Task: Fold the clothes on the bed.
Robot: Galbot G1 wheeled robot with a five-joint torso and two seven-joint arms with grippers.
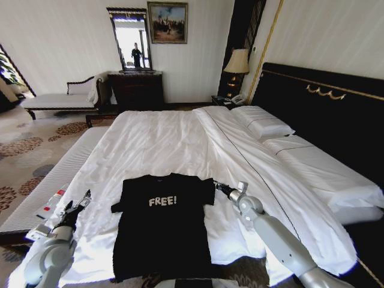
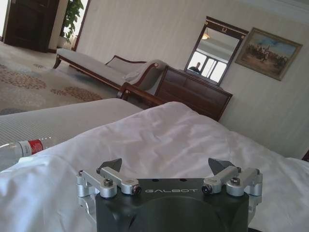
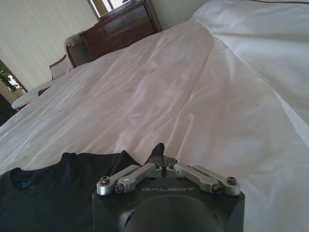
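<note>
A black T-shirt (image 1: 162, 231) with white "FREE!" lettering lies flat, front up, near the foot of the white bed (image 1: 156, 141). My right gripper (image 1: 217, 186) is low on the sheet at the shirt's right sleeve. In the right wrist view its fingertips (image 3: 158, 152) are closed together where the black T-shirt (image 3: 58, 193) edge meets them. My left gripper (image 1: 84, 198) hovers to the left of the shirt, apart from its left sleeve. The left gripper (image 2: 166, 166) stands wide open over bare white sheet.
A pale bench (image 1: 54, 180) runs along the bed's left side, with a plastic bottle (image 2: 21, 147) lying on it. White pillows (image 1: 264, 123) and the black headboard (image 1: 324, 114) are to the right. A dark dresser (image 1: 137, 90) and a chaise (image 1: 60, 99) stand by the far wall.
</note>
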